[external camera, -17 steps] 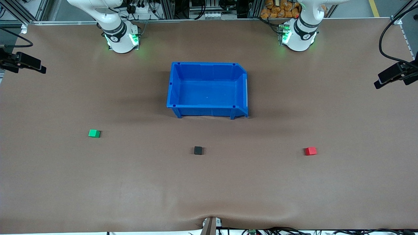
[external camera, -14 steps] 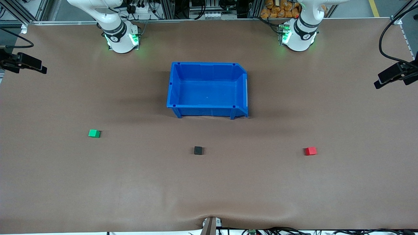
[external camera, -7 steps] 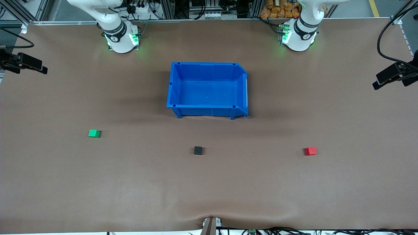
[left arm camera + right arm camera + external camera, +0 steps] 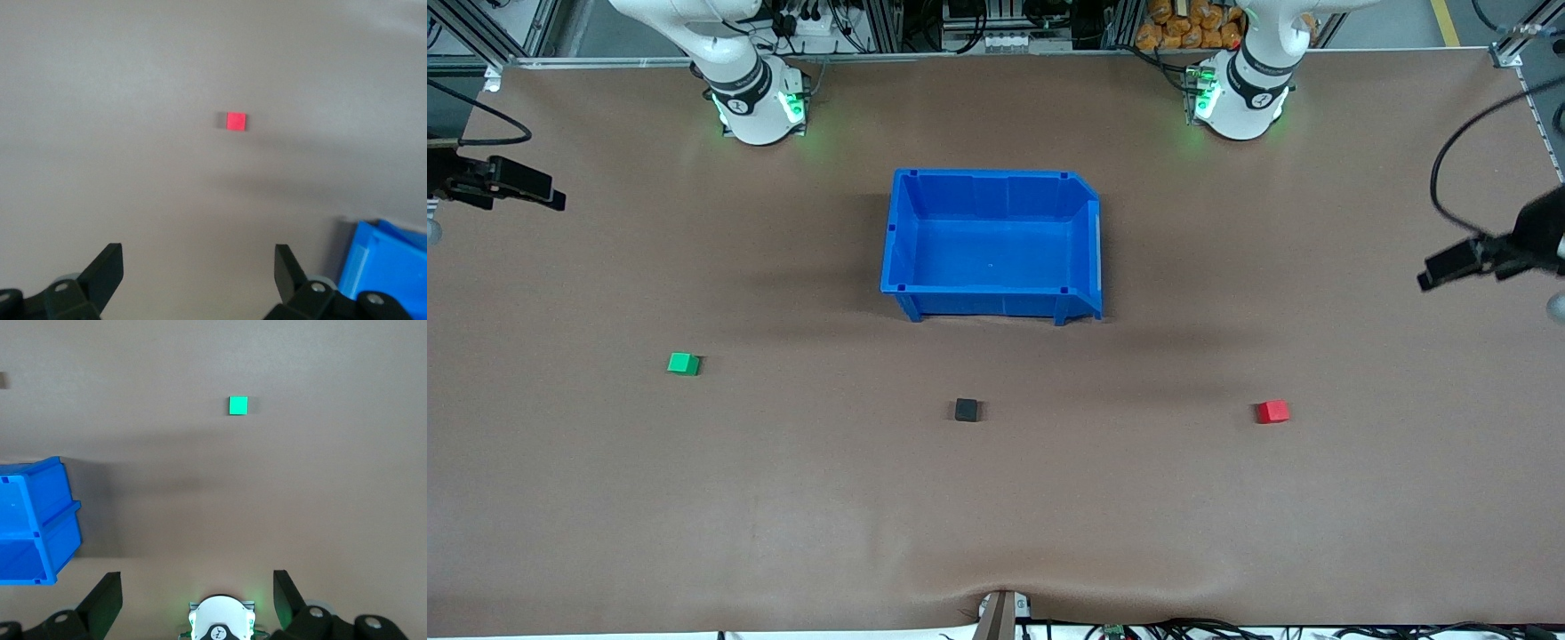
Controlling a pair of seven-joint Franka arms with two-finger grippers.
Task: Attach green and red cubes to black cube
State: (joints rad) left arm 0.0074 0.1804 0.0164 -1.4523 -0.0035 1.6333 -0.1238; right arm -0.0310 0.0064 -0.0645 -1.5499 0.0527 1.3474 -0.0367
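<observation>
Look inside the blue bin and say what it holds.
The blue bin holds nothing: its bare floor shows in the front view. The green cube, black cube and red cube all lie outside it on the table. No part of its floor is covered.

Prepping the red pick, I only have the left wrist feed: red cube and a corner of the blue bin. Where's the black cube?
Observer: The black cube sits on the table nearer the front camera than the blue bin, apart from the red cube.
Operator: Green one?
Observer: The green cube lies toward the right arm's end, alone, untouched.
Operator: Right claw?
Observer: The right claw is open, high over its end of the table, holding nothing.
Operator: Bin contents?
Observer: The bin looks empty inside.
</observation>
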